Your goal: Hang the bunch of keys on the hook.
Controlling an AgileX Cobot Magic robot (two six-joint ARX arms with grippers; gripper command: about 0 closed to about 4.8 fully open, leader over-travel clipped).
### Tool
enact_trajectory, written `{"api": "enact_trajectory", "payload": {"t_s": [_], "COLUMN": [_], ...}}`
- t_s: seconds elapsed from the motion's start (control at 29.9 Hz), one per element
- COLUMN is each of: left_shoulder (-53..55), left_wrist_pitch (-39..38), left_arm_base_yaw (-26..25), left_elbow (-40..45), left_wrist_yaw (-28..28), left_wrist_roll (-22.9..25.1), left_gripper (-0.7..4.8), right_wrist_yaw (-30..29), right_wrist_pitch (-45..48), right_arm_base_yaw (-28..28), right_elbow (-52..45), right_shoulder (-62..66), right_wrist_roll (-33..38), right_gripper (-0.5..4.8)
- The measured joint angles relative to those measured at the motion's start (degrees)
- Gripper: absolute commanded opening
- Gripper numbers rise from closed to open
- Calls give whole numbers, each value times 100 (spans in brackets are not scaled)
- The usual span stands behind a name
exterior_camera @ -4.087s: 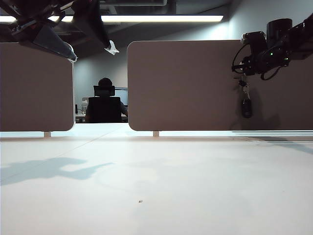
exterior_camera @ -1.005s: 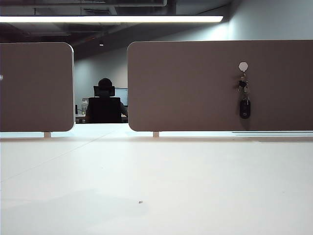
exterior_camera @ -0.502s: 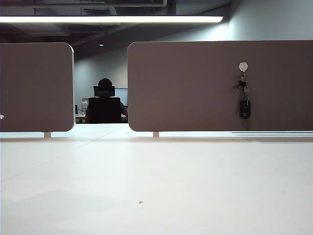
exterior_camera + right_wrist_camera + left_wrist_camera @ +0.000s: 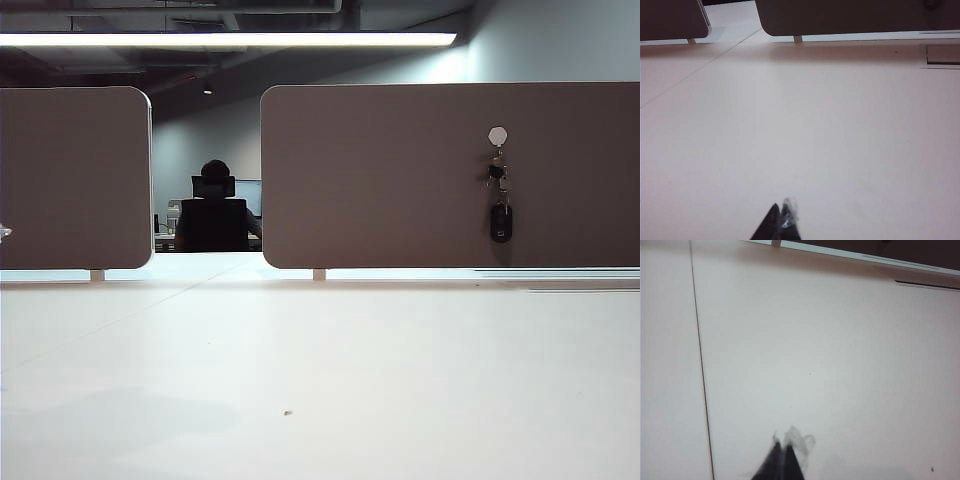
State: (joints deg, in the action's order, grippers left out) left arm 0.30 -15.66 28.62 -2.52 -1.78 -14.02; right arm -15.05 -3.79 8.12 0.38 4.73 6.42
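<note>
Exterior view, bunch of keys (image 4: 500, 205) on hook (image 4: 497, 137), hands (image 4: 785, 462) (image 4: 781, 222) closed.

A black key fob on the bunch of keys (image 4: 500, 200) hung below the pale grey hook (image 4: 498, 137) against a brown-grey partition (image 4: 400, 180); the table (image 4: 320, 370) was white.

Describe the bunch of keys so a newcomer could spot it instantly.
Look at the wide grey-brown partition panel behind the white table. Near its right end sits a pale hexagonal hook; the bunch of keys dangles beneath it, small metal keys above a black oval fob.
</note>
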Motion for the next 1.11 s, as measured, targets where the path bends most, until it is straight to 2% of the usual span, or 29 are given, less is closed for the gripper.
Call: {"api": "enact_trajectory", "payload": {"t_s": [0.17, 0.33, 0.44, 0.54, 0.6, 0.7, 0.8, 0.97, 1.11], "left_shoulder": [-2, 0, -2, -2, -2, -2, 0, 0, 0], "left_wrist_pitch": [0, 2, 2, 11, 20, 20, 20, 20, 20], "left_arm_base_yaw": [0, 0, -50, -577, -1150, -2037, -2693, -3189, -3239], "left_elbow": [0, 0, 0, 2, 4, 4, 4, 7, 7], "left_wrist_yaw": [15, 15, 44, 313, 422, 402, 352, 273, 275], "left_wrist_roll": [2, 2, 2, 2, 2, 2, 2, 2, 2], "left_gripper": [-5, -5, -5, -5, -5, -5, -5, -5, -5], "right_wrist_yaw": [72, 1091, 1314, 1340, 1344, 1351, 1355, 1386, 1384], "right_wrist_pitch": [2, 105, 162, 181, 179, 179, 179, 181, 179], "right_arm_base_yaw": [-4, -11, -9, -9, -9, -9, -7, -7, -7], "right_elbow": [0, 0, 0, 0, 0, 0, 0, 0, 0], "right_shoulder": [-2, -2, -4, -4, -4, -4, -20, -120, -120], "right_wrist_roll": [-26, -46, -46, -46, -46, -46, -44, -44, -44], "right_gripper": [-5, -5, -5, -5, -5, -5, -6, -5, -5]}}
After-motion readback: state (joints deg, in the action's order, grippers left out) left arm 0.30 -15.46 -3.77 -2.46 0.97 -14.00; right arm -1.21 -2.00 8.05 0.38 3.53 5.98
